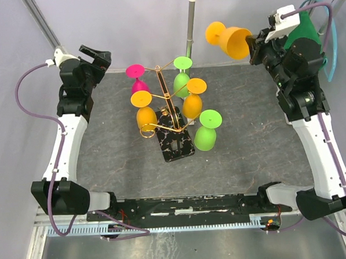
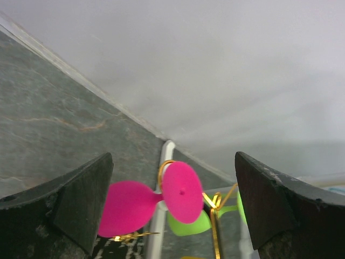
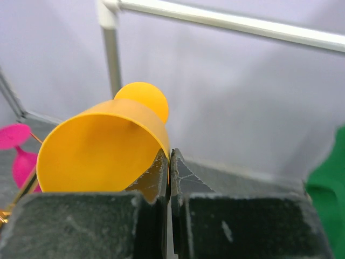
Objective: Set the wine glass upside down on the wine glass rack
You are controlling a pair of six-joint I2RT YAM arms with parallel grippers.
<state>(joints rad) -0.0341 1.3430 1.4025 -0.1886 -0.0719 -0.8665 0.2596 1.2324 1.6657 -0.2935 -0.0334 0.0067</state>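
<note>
Where the top view looks down on the bench (image 1: 249,143), the wine glass rack (image 1: 175,144) stands near its middle. Five hung glasses (image 1: 206,138) sit close around it, feet up, and we see bare slate on both sides out to the arms. The wine glass (image 1: 229,38), orange, is in the air by the far right corner, close to the white pole (image 1: 189,24). It lies sideways with its foot pointing left, well apart from the rack. The right fingers (image 1: 251,43) are clenched on its rim. The left fingers (image 1: 98,55) hover spread at the far left corner, holding nothing.

In the left wrist view, we see both fingers standing wide apart, with a pink glass (image 2: 161,197) framed between them farther off, untouched.

In the right wrist view, the fingers pinch the wall of the orange bowl at its rim, nearly meeting.
</note>
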